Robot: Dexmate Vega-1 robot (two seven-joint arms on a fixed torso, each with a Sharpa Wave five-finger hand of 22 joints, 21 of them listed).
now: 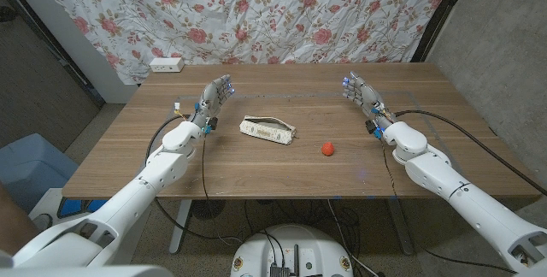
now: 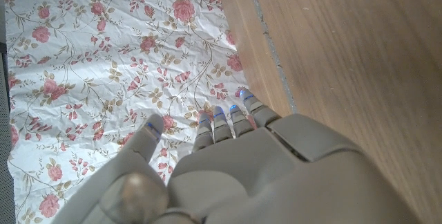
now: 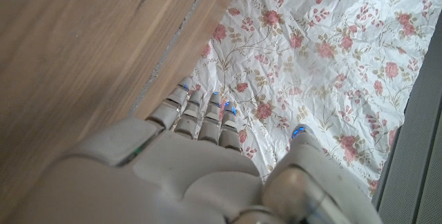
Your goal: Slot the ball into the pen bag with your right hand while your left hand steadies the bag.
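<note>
Ball: your small red ball [image 1: 327, 149] sits on the wooden tabletop [image 1: 256, 170], just right of the pen bag, not touching it.
Pen bag: the white pen bag [image 1: 268, 129] lies on its side mid-tabletop, between your hands.
Left robot hand [image 1: 217, 96]: raised, fingers apart, nothing in it, left of the bag.
Right robot hand [image 1: 361, 94]: raised, fingers apart, nothing in it, behind the ball.
Backdrop: floral cloth [image 1: 256, 12] behind the tabletop.

left hand [image 1: 217, 95] empty, right hand [image 1: 362, 94] empty, fingers [image 1: 226, 84] spread
</note>
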